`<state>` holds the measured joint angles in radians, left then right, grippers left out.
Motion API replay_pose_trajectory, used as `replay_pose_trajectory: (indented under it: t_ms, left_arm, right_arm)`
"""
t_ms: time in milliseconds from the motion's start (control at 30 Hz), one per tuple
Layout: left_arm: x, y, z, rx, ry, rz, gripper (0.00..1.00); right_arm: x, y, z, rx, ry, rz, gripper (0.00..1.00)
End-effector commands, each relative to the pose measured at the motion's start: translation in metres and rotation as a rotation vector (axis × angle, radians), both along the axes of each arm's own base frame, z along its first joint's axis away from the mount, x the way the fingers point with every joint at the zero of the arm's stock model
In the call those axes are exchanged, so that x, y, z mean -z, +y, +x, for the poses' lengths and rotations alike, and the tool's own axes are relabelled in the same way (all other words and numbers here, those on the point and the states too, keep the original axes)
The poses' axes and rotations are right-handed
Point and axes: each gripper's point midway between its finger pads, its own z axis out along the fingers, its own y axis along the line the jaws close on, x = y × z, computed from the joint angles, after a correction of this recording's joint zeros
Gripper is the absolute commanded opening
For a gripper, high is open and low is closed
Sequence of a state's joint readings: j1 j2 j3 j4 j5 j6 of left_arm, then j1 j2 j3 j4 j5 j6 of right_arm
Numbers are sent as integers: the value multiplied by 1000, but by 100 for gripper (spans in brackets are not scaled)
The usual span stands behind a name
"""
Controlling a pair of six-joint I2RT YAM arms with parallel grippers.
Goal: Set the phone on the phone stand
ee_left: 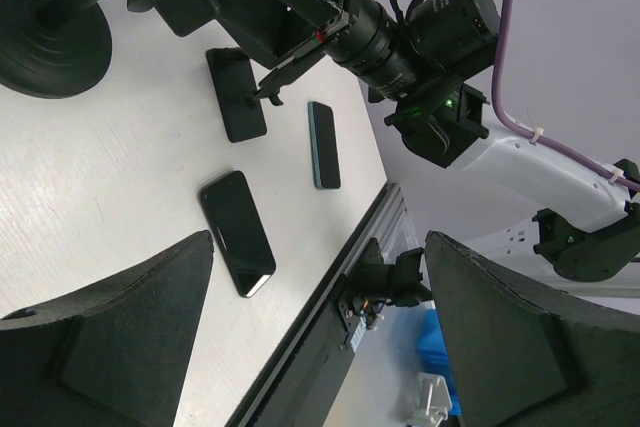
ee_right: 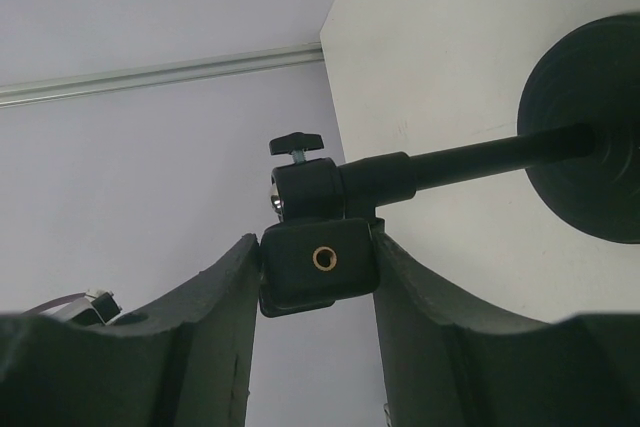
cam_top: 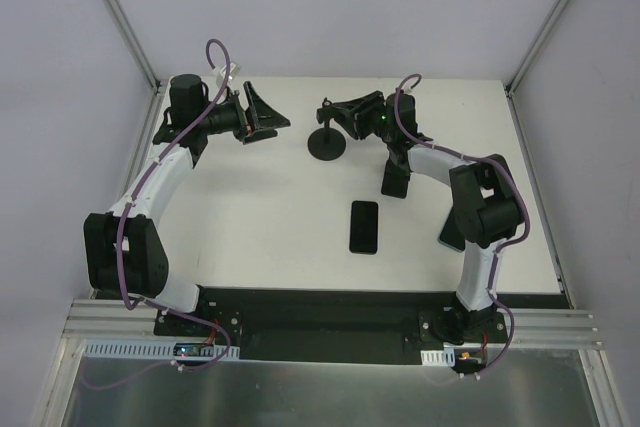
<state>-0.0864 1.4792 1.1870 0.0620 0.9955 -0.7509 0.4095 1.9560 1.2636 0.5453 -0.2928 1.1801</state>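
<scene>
The phone stand's round black base [cam_top: 327,145] sits on the white table, its thin post rising to a small block holder [ee_right: 318,265]. My right gripper [ee_right: 318,257] is closed on that holder, with a finger pressed against each side of the block; from above it [cam_top: 342,113] hovers over the stand. A black phone [cam_top: 364,227] lies flat and face up in the middle of the table, untouched, and shows between the fingers in the left wrist view [ee_left: 238,232]. My left gripper [cam_top: 268,117] hangs open and empty at the back left, pointing toward the stand.
A second flat black slab [cam_top: 396,179] lies just right of the stand beneath the right arm. A teal-edged phone [ee_left: 323,144] rests nearer the table's front edge, partly under the right arm's elbow. The black base rail [cam_top: 320,307] runs along the near edge.
</scene>
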Motion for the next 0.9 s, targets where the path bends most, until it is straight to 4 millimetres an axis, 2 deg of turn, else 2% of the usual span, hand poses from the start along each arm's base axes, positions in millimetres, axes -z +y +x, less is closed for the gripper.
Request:
replay_pose_trajectory:
  t_ms: [0, 133, 233, 567, 667, 767, 867]
  left_arm:
    - [-18, -8, -4, 46, -47, -21, 85]
    - [-18, -8, -4, 46, -45, -21, 85]
    - [-17, -8, -4, 48, -44, -21, 85]
    - [-17, -8, -4, 50, -45, -21, 85]
    - [-21, -8, -5, 50, -58, -21, 85]
    - [-25, -6, -6, 33, -84, -12, 86]
    - [-30, 4, -5, -25, -129, 25, 89]
  right_arm:
    - [8, -4, 3, 26, 1, -47, 20]
    - [14, -8, 3, 33, 9, -97, 1]
    - [17, -13, 2, 48, 12, -143, 1]
    - [1, -11, 4, 8, -85, -184, 1]
    - [-30, 3, 1, -53, -178, -99, 1]
    - [-74, 15, -9, -115, -292, -35, 1]
    - [-94, 23, -24, -145, -317, -22, 1]
